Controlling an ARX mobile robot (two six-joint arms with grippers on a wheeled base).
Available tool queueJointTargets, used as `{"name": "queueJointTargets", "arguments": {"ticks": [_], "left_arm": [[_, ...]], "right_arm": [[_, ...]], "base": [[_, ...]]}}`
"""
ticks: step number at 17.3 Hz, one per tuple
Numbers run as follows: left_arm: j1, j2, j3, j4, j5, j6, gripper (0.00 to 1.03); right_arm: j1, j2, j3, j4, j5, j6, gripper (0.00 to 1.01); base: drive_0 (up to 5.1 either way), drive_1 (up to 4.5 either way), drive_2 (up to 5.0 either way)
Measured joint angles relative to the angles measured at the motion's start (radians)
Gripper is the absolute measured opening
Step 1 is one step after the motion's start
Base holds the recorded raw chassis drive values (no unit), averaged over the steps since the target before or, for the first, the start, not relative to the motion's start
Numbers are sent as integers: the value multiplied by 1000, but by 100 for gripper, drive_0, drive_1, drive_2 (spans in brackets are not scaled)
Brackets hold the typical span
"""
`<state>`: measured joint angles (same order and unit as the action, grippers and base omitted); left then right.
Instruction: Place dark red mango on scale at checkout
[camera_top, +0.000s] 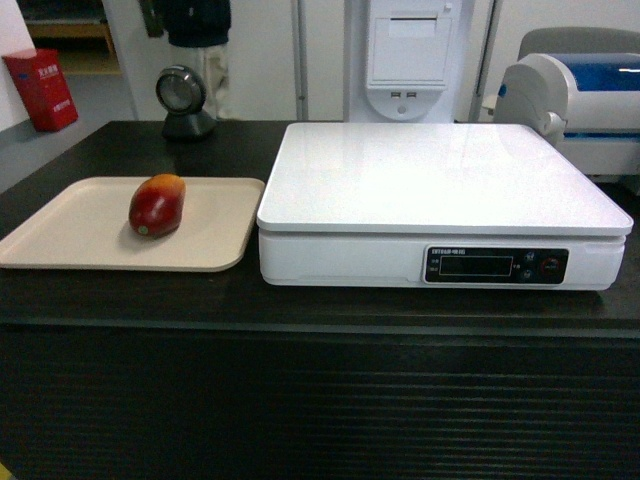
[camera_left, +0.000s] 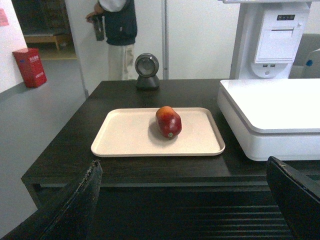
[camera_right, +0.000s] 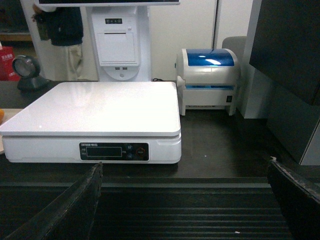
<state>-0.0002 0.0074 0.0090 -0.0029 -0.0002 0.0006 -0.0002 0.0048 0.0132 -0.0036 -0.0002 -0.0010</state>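
Observation:
The dark red mango (camera_top: 157, 204) lies on a beige tray (camera_top: 70, 230) at the left of the black checkout counter (camera_top: 320, 310); the left wrist view shows the mango (camera_left: 168, 121) mid-tray. The white scale (camera_top: 440, 175) stands to the tray's right with nothing on its platform, and it takes up the left and middle of the right wrist view (camera_right: 100, 107). My left gripper (camera_left: 182, 200) is open, low in front of the counter's ribbed panel, well short of the tray. My right gripper (camera_right: 185, 200) is open too, in front of the counter, facing the scale's right end. Neither gripper shows in the head view.
A round black scanner (camera_top: 186, 102) stands behind the tray. A white-and-blue printer (camera_top: 580, 105) sits right of the scale, with a white kiosk (camera_top: 408, 55) behind. A person (camera_left: 117, 37) stands beyond the counter. A red box (camera_top: 40, 88) sits on the floor at far left.

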Motion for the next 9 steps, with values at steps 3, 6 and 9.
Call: {"name": "queueJointTargets", "arguments": {"ticks": [3,6,9], "left_arm": [[0,0,0,0,0,0,98],[0,0,0,0,0,0,98],[0,0,0,0,0,0,98]], "right_arm": [[0,0,0,0,0,0,98],[0,0,0,0,0,0,98],[0,0,0,0,0,0,98]], "base": [[0,0,0],[0,0,0],[0,0,0]]}}
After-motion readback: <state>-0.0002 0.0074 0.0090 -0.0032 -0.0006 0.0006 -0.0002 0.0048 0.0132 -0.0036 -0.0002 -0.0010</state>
